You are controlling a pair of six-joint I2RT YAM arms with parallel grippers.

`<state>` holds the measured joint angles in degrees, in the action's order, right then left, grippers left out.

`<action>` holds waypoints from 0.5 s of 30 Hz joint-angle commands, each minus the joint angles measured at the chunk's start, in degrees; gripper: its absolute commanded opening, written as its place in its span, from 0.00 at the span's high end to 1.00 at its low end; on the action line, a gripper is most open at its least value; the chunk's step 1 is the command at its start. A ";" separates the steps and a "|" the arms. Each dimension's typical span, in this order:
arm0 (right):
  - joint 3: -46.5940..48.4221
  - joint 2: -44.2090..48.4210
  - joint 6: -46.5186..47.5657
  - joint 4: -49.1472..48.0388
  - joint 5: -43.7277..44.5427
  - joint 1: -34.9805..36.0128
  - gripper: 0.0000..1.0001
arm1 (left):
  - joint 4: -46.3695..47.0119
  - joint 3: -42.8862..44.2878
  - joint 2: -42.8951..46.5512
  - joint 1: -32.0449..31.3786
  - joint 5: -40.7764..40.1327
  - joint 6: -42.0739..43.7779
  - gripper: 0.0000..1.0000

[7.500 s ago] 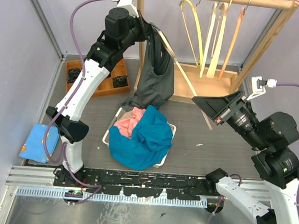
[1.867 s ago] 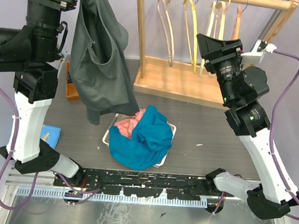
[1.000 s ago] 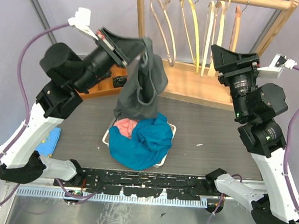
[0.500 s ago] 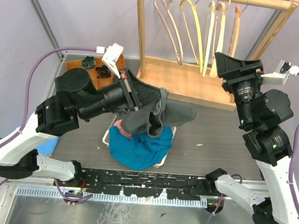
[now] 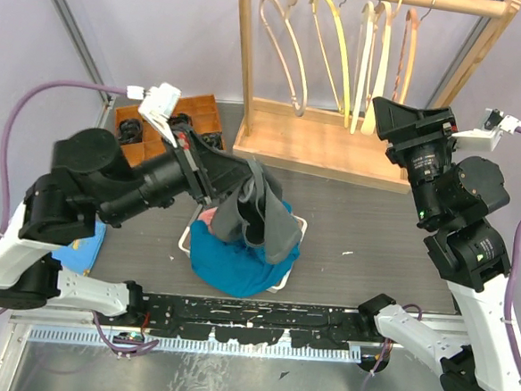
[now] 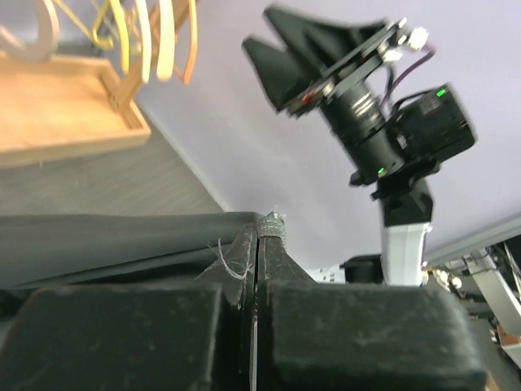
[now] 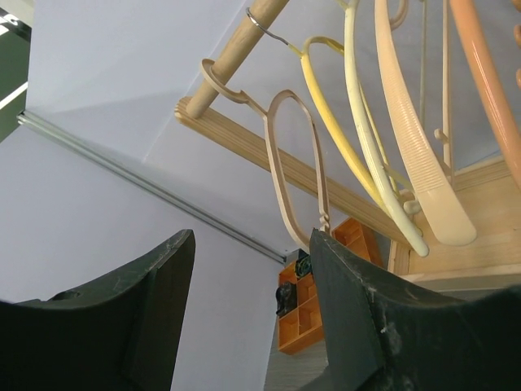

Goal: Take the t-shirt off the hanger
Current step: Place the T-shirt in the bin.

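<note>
T-shirt (image 5: 259, 218) lower, seemingly in closed end effector (image 6: 259, 238)

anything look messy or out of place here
The teal garment spills over the near rim of the white basket, so the load overflows. The grey t-shirt, pinched in the shut left gripper, drapes across the top instead of lying inside. Nothing looks damaged.

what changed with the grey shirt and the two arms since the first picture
The left gripper, shut on the grey t-shirt, pulled it off the hanger, swung it up to the left, then brought it down over the basket. The right gripper moved towards the rack, open and empty. The rack and the blue clothes in the basket stayed put.
</note>
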<state>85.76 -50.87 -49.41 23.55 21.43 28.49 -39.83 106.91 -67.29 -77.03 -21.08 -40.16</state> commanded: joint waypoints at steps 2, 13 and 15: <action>1.27 0.16 1.09 -1.10 0.57 -0.10 0.35 | 1.45 12.76 -3.00 -0.36 -3.97 9.13 1.00; 1.37 1.22 1.67 -1.55 1.03 -0.10 0.35 | 11.46 27.40 -10.51 -0.31 -0.90 16.54 1.00; 1.26 1.75 1.60 -1.82 1.25 -0.10 0.35 | 13.53 28.17 -10.84 -0.35 -0.95 17.32 1.00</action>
<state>85.76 -50.48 -48.75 24.08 21.54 28.49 -34.52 132.46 -77.76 -77.03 -22.94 -26.46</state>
